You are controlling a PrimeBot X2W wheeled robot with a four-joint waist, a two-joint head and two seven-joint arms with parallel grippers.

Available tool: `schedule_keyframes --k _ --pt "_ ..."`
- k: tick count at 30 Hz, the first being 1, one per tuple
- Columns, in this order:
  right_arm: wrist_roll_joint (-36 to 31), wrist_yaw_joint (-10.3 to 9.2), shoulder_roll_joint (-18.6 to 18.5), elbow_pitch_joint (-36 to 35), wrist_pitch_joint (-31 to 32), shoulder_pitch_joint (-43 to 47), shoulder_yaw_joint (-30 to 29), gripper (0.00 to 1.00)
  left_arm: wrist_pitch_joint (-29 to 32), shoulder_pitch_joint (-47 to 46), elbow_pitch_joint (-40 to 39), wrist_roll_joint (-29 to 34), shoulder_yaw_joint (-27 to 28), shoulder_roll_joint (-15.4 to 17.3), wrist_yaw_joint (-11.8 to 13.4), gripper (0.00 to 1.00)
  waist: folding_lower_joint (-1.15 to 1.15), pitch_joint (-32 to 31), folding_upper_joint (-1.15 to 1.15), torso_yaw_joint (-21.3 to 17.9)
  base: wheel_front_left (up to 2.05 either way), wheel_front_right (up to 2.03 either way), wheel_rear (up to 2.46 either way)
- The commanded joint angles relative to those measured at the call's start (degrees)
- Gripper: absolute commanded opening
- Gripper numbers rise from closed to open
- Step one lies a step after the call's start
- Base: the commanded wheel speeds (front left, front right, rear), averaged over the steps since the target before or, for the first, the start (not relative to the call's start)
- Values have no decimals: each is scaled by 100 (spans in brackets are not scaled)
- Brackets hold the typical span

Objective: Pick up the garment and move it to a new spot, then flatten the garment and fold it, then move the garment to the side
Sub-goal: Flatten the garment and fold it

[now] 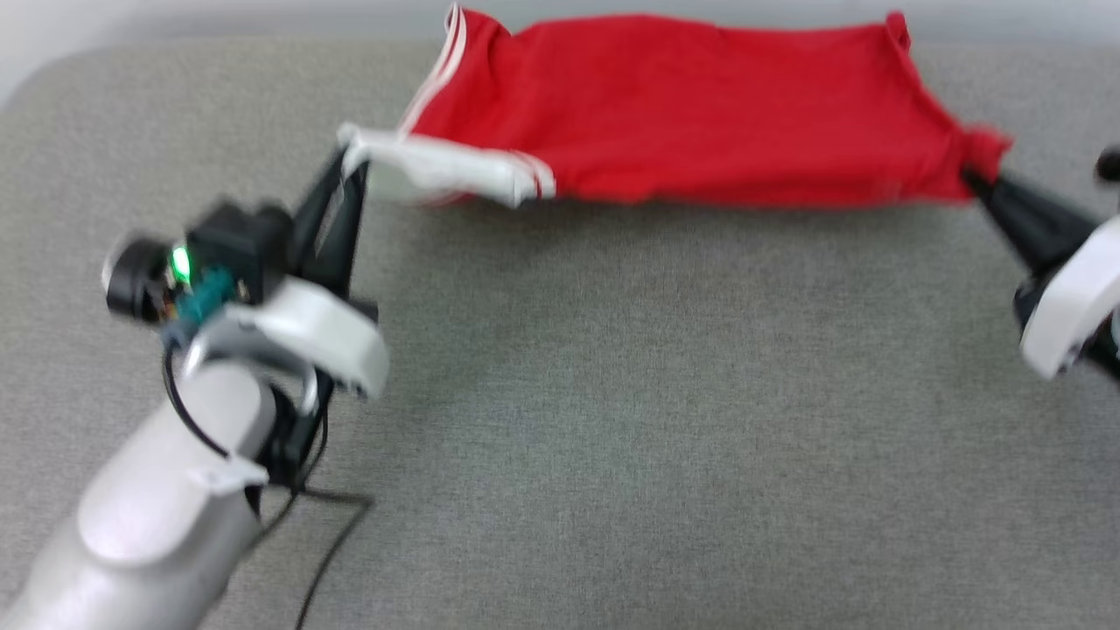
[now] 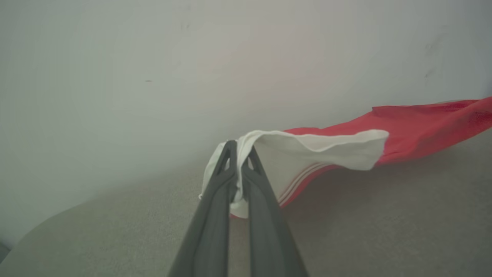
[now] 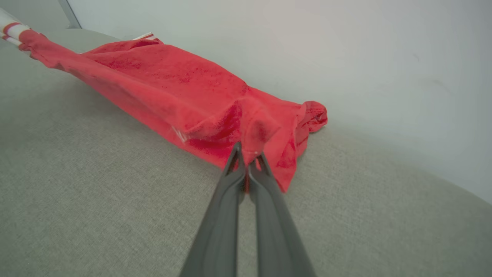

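Firmly, the left pincer (image 1: 352, 166) clamps the white sleeve (image 1: 437, 171) of the shirt (image 1: 700, 114), while the right pincer (image 1: 978, 182) is pinched shut on a bunched red corner at the other end. Stretched taut between the 2, the shirt spans the far part of the grey worktop (image 1: 612, 394), its near edge lifted, close to a pale wall (image 2: 153, 77).

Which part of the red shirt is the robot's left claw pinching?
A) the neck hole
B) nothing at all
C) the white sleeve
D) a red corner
C: the left gripper is shut on the white sleeve of the garment, while the right gripper pinches a red corner.
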Motion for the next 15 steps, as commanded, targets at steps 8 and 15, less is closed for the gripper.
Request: schedule_keyframes --k 8,15 --pt "180 -9 -2 -122 -134 1430 161 0 -9 1938 -467 -510 -45 280 440 0 1 -951 0 -35 0 0 0" --pt "299 -9 -63 -277 -216 2559 65 0 92 3200 -815 -910 -173 470 621 0 1 -1455 0 -63 0 0 0"
